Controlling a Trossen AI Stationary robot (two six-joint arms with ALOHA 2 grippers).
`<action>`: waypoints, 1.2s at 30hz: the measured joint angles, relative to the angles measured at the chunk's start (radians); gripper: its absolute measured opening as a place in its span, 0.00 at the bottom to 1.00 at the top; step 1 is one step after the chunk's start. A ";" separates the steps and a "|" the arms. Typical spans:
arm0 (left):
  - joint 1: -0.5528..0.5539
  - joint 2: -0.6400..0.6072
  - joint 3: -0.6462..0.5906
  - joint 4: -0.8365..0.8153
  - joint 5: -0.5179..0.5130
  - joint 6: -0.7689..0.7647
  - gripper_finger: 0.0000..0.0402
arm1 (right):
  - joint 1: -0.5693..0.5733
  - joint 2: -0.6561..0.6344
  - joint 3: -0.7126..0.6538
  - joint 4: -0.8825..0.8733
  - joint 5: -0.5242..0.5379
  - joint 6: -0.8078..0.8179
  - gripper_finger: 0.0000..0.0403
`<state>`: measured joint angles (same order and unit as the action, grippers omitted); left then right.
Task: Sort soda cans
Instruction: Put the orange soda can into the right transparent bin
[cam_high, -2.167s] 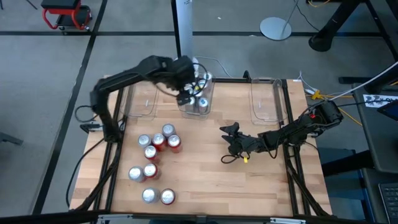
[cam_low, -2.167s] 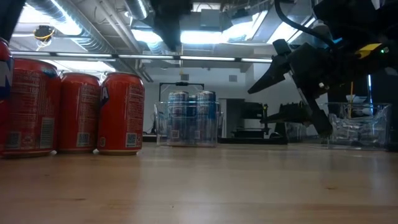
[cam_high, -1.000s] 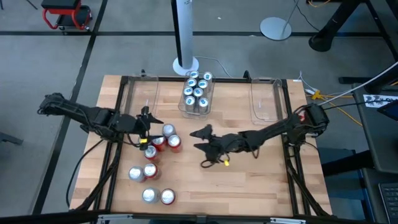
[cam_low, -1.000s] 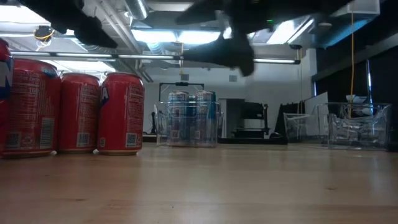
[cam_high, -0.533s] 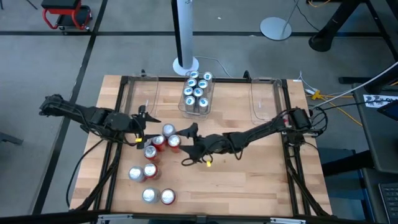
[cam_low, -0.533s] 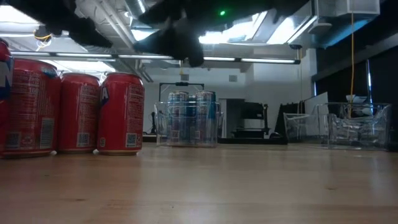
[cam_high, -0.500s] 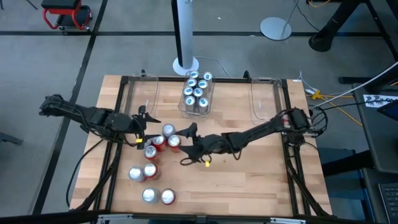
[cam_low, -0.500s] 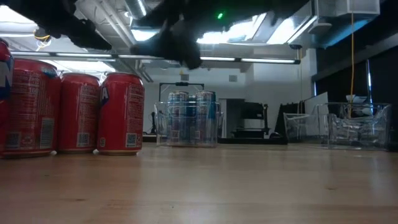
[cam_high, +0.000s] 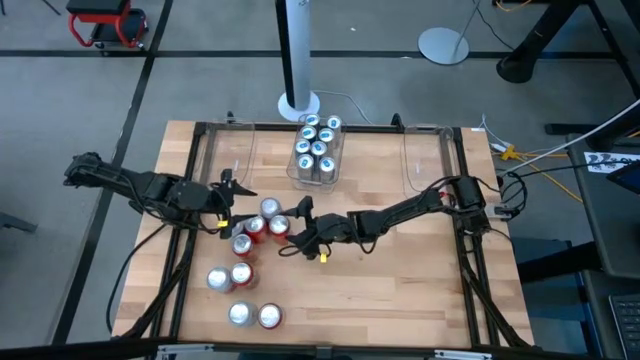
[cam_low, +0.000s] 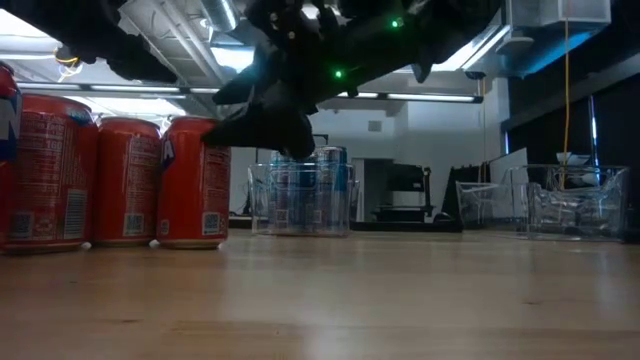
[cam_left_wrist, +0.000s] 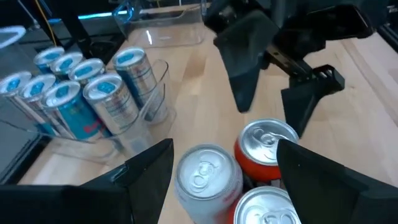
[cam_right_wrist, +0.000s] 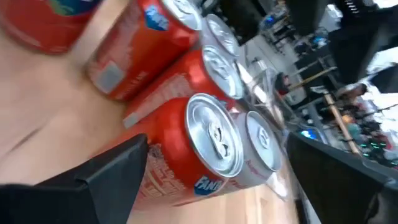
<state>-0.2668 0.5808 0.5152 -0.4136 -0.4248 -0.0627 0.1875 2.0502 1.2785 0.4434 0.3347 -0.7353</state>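
High view: soda cans (cam_high: 256, 228), loose cluster on tabletop (cam_high: 400, 290) left-centre, red and silver, upright. More cans, blue/white, in clear bin (cam_high: 317, 152) at far edge, centre. Right end effector (cam_high: 297, 226) just beside red can (cam_high: 279, 229) at cluster's edge, jaws wide, nothing held. Left end effector (cam_high: 229, 198) near cluster's far-left side, jaws part open, empty. Another clear bin (cam_high: 425, 160) far right.

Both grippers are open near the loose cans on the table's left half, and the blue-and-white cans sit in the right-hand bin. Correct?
Not quite. The high view shows the blue-and-white cans in the middle bin. The left gripper and right gripper are open by the loose cans.
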 joint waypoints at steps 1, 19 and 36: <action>0.000 0.000 0.000 -0.002 0.000 -0.009 0.68 | 0.001 0.000 0.000 0.011 0.009 -0.002 0.94; 0.000 0.001 0.000 -0.043 0.001 -0.039 0.68 | -0.045 0.105 0.001 0.207 -0.134 0.268 0.94; 0.000 0.001 0.000 -0.046 0.001 -0.039 0.68 | -0.044 0.160 0.002 0.260 -0.130 0.290 0.94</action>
<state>-0.2668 0.5816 0.5152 -0.4599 -0.4240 -0.1013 0.1434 2.2101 1.2807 0.7039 0.2043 -0.4457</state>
